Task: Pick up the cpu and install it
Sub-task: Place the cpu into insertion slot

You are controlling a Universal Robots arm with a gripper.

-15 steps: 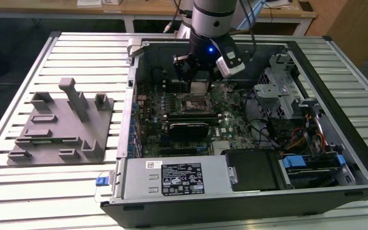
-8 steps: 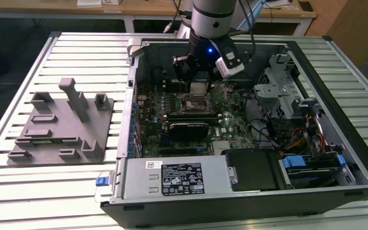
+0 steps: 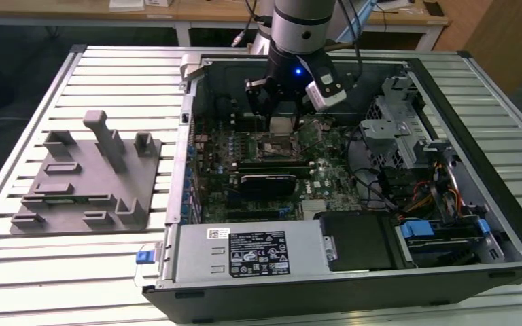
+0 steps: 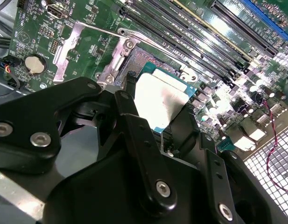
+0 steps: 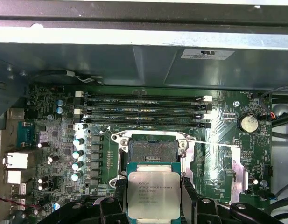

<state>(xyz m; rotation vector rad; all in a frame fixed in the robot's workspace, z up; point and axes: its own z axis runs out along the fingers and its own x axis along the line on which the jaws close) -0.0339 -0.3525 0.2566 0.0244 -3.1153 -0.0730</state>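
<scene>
The cpu [image 5: 153, 192] is a flat square chip with a pale silvery top on a green-edged base. My gripper [image 5: 153, 196] is shut on it, one black finger on each side. I hold it flat, a little above the motherboard and just short of the open cpu socket [image 5: 151, 150], whose dark recess is bare. In the second wrist view the cpu [image 4: 158, 99] shows between the black fingers [image 4: 130, 83], beside the socket's metal frame [image 4: 116, 56]. In the exterior view the gripper [image 3: 282, 121] hangs inside the open computer case, over the socket [image 3: 268, 144].
The socket's metal retention plate [image 5: 238, 169] and thin lever [image 5: 214, 143] lie swung open to one side. Memory slots [image 5: 144, 111] run behind the socket. A grey plastic fixture [image 3: 89, 178] stands on the slatted table at the exterior view's left. Case walls [image 3: 190, 136] surround the board.
</scene>
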